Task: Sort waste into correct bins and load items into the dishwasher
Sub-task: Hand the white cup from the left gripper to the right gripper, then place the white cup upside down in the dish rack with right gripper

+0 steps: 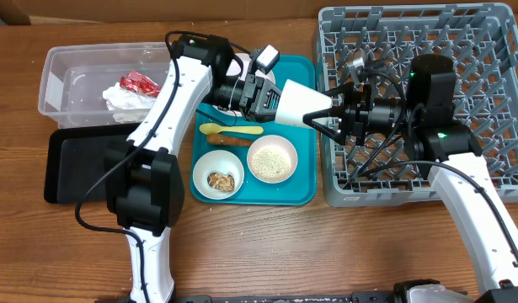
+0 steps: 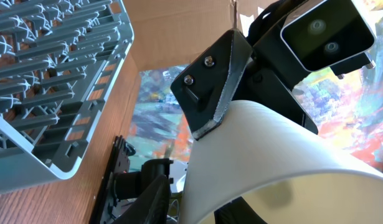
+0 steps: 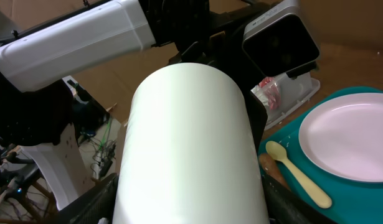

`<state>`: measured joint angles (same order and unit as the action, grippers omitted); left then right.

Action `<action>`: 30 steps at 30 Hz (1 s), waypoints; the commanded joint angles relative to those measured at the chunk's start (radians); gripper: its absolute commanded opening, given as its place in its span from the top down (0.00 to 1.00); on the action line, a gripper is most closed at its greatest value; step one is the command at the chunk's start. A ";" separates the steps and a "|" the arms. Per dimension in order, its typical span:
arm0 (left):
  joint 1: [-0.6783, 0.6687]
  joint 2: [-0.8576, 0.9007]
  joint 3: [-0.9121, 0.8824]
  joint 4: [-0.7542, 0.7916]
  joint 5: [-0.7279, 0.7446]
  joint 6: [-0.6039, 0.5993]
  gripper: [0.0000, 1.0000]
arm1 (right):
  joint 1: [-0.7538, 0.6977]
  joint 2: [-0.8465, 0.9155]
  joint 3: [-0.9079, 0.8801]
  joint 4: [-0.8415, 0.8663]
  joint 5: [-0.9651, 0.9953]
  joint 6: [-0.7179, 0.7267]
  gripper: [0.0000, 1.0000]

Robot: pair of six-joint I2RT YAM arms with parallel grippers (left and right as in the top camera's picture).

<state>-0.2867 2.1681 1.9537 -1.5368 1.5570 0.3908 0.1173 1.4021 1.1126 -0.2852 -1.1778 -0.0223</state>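
Note:
A white cup (image 1: 301,103) (image 2: 272,149) (image 3: 191,143) hangs on its side above the teal tray (image 1: 302,195), between both arms. My right gripper (image 1: 333,118) (image 3: 191,208) is shut on its narrow end, a finger pressed on each side. My left gripper (image 1: 274,99) (image 2: 197,208) is at the rim, one finger inside and one outside, with a gap showing beside the wall. On the tray lie the pink plate (image 3: 347,143), yellow spoon (image 1: 229,130), carrot stick (image 1: 235,140), rice bowl (image 1: 272,158) and a bowl with a brown lump (image 1: 219,175).
The grey dish rack (image 1: 494,84) stands to the right, under the right arm. At the far left, the clear tub (image 1: 56,76) holds a red wrapper (image 1: 141,82) and a napkin (image 1: 124,99). The black tray (image 1: 73,164) lies in front of it.

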 commanded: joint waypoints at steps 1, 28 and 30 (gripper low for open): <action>-0.002 -0.005 0.003 0.000 0.023 -0.014 0.73 | -0.024 0.002 0.019 -0.003 -0.006 -0.008 0.51; -0.004 -0.005 0.003 0.233 -1.152 -0.309 0.63 | -0.071 -0.056 0.215 -0.977 1.211 0.317 0.49; -0.004 -0.005 0.003 0.233 -1.168 -0.309 0.62 | -0.072 -0.037 0.215 -1.003 1.231 0.332 0.49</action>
<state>-0.2867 2.1677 1.9537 -1.3079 0.5163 0.1223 0.0410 1.3392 1.3033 -1.2751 -0.0929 0.2481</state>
